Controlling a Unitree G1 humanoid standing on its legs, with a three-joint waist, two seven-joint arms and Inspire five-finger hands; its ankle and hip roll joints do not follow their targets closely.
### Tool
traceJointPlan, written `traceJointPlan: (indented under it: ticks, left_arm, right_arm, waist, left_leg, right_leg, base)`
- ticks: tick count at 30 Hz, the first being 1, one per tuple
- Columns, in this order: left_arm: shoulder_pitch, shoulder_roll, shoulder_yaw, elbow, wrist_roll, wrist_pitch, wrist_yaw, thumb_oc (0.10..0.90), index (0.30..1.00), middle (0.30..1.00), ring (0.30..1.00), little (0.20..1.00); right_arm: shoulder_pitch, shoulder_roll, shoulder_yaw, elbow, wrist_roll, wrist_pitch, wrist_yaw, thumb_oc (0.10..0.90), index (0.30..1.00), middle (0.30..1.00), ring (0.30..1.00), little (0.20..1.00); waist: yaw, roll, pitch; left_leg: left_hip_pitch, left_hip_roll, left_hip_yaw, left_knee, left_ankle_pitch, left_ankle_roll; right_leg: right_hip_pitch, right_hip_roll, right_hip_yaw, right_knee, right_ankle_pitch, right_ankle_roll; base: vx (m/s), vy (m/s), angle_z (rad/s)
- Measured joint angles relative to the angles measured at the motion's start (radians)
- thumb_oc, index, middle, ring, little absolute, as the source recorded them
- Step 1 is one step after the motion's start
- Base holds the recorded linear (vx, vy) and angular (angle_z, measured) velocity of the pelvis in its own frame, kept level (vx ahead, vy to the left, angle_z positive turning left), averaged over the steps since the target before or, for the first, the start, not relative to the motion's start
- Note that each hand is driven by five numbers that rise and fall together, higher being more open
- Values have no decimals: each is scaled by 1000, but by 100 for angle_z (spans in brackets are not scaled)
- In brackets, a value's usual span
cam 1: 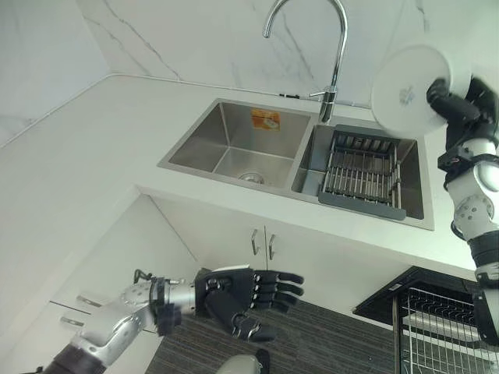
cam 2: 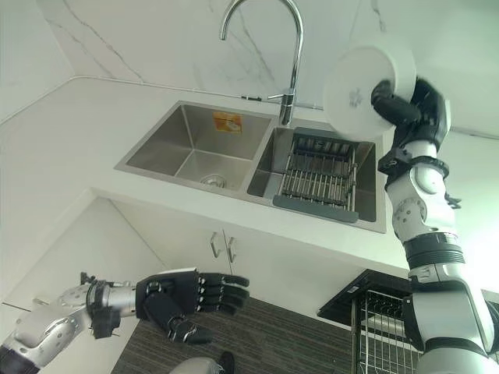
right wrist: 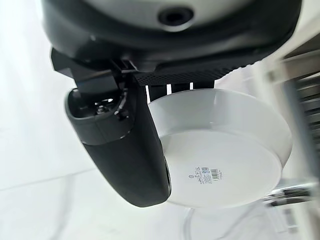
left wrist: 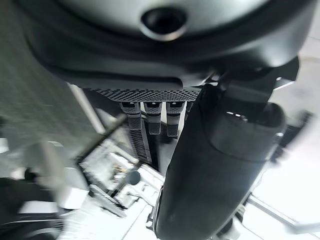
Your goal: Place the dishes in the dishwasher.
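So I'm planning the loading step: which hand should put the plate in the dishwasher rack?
Right. The right hand already grips the plate, raised above the rack. The left hand is open, holding nothing.

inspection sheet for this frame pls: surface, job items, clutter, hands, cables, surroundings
Surface: white countertop with a steel double sink; a tall faucet stands behind it.
Job's things: white dish held up above the sink's right basin, underside toward the camera; dish rack sits in the right basin; dishwasher rack pulled out at lower right.
Clutter: nothing seen.
Hands: right hand curled on the dish's edge; left hand open, low in front of the cabinet doors, holding nothing.
Cables: nothing seen.
Surroundings: marble-look wall, dark floor.
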Motion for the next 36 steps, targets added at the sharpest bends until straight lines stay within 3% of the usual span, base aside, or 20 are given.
traceJointPlan:
  ticks: [5, 8, 9, 11, 14, 16, 20, 22, 24, 26, 28, 31, 32, 33, 34, 35, 36]
  left_arm:
    - [44, -56, -4, 203, 58, 32, 0, 800, 900, 900, 900, 900]
    - [44, -212, -39, 601, 138, 44, 31, 800, 900, 900, 900, 900]
    - [49, -237, -35, 651, 152, 39, 40, 800, 900, 900, 900, 900]
    - [34, -374, 89, 897, 149, -14, 46, 800, 900, 900, 900, 900]
    - [-5, -431, 141, 1069, 174, -59, 90, 800, 900, 900, 900, 900]
    - [-75, -507, 249, 1299, 182, -126, 144, 800, 900, 900, 900, 900]
    - [-109, -528, 272, 1391, 252, -214, 300, 800, 900, 900, 900, 900]
    - [-110, -527, 272, 1393, 274, -236, 347, 800, 900, 900, 900, 900]
    - [-118, -528, 272, 1392, 290, -248, 375, 800, 900, 900, 900, 900]
    - [-128, -526, 268, 1389, 312, -253, 395, 800, 900, 900, 900, 900]
    - [-136, -538, 263, 1390, 316, -273, 421, 800, 900, 900, 900, 900]
    - [-141, -540, 266, 1387, 320, -295, 437, 800, 900, 900, 900, 900]
    - [-143, -534, 268, 1383, 324, -295, 443, 800, 900, 900, 900, 900]
    - [-141, -526, 267, 1366, 332, -295, 445, 800, 900, 900, 900, 900]
    - [-141, -510, 268, 1350, 358, -290, 450, 800, 900, 900, 900, 900]
    - [-149, -514, 270, 1351, 384, -287, 480, 800, 900, 900, 900, 900]
    - [-140, -524, 271, 1346, 389, -287, 491, 800, 900, 900, 900, 900]
  right_arm:
    - [76, 8, 3, -119, -37, -29, 19, 400, 300, 300, 300, 300]
    - [197, 30, -31, -275, -37, -32, 25, 400, 300, 300, 300, 300]
    - [208, 35, -37, -284, -37, -41, 24, 400, 300, 300, 300, 300]
    - [295, 99, -106, -384, -68, -42, -1, 400, 300, 300, 300, 300]
    - [347, 124, -120, -447, -98, -42, -2, 400, 300, 300, 300, 300]
    - [376, 145, -128, -508, -126, -37, -2, 400, 300, 300, 300, 300]
    - [402, 210, -132, -586, -166, -19, -12, 400, 300, 300, 300, 300]
    - [422, 233, -133, -614, -198, -21, -15, 400, 300, 300, 300, 300]
    - [430, 243, -133, -620, -222, -34, -7, 400, 300, 300, 300, 300]
    - [430, 246, -133, -622, -231, -54, -7, 400, 300, 300, 300, 300]
    - [434, 261, -135, -623, -234, -72, -5, 400, 300, 300, 300, 300]
    - [456, 296, -134, -642, -278, -92, -13, 400, 300, 300, 300, 300]
    - [463, 316, -136, -648, -299, -101, -10, 400, 300, 300, 300, 300]
    - [469, 327, -135, -653, -310, -106, -12, 400, 300, 300, 300, 300]
    - [470, 331, -135, -653, -311, -111, -14, 400, 300, 300, 300, 300]
    - [473, 322, -140, -652, -311, -112, -22, 400, 300, 300, 300, 300]
    - [480, 310, -140, -653, -310, -112, -37, 400, 300, 300, 300, 300]
  waist:
    - [-42, 1, -1]
    - [-100, 2, -2]
    - [-110, 1, -2]
    - [-120, 0, -3]
    - [-146, -4, -4]
    - [-152, -13, -4]
    - [-192, -70, -4]
    - [-193, -84, -8]
    - [-174, -86, -9]
    - [-162, -103, -21]
    - [-141, -73, -18]
    - [-107, -61, -19]
    - [-99, -63, -19]
    - [-89, -69, -19]
    - [-89, -84, -16]
    - [-105, -68, -9]
    - [-108, -43, -14]
  left_leg:
    - [-3, 13, 57, 19, -23, 11]
    - [-3, 23, 113, 19, -37, 18]
    - [-5, 25, 119, 22, -40, 21]
    - [-1, 32, 146, 25, -49, 20]
    - [-1, 31, 158, 31, -56, 21]
    - [-3, 34, 173, 36, -63, 20]
    - [-8, 45, 199, 49, -68, 19]
    - [-9, 71, 226, 50, -67, 23]
    - [-20, 103, 253, 63, -68, 24]
    - [-42, 110, 264, 90, -77, 14]
    - [-58, 159, 273, 105, -61, -3]
    - [-76, 221, 269, 108, -38, -46]
    - [-83, 242, 263, 112, -25, -70]
    - [-90, 264, 249, 119, -14, -99]
    - [-97, 278, 220, 123, 5, -134]
    - [-104, 309, 179, 111, 35, -170]
    - [-97, 344, 133, 61, 56, -195]
  right_leg:
    - [-51, 2, 75, 22, 2, 1]
    - [-78, 8, 140, 26, 16, 9]
    - [-82, 10, 149, 26, 18, 8]
    - [-94, 14, 178, 29, 20, 11]
    - [-110, 15, 194, 28, 23, 13]
    - [-137, 21, 237, 40, 31, 18]
    - [-169, 30, 282, 51, 42, 20]
    - [-166, 30, 277, 20, 51, 26]
    - [-166, 7, 219, 33, 41, 25]
    - [-149, -58, 185, 18, 59, 51]
    - [-166, -76, 136, 50, 55, 74]
    - [-185, -190, 125, 98, 55, 99]
    - [-188, -213, 116, 96, 62, 119]
    - [-177, -226, 116, 52, 85, 108]
    - [-152, -218, 118, 23, 99, 109]
    - [-143, -170, 100, 41, 121, 125]
    - [-151, -115, 76, 50, 90, 98]
  base:
    - [5, 143, -45]
    - [32, 131, -53]
    - [46, 131, -48]
    - [33, 66, -35]
    - [43, 57, -27]
    - [13, -1, -56]
    - [-63, -67, -40]
    - [-118, -136, -37]
    - [-91, -122, -47]
    - [-126, -249, -27]
    - [-107, -340, -26]
    - [-116, -440, -29]
    - [-131, -552, -24]
    - [-153, -608, -8]
    - [-144, -551, 27]
    - [-127, -479, 45]
    - [-109, -474, 14]
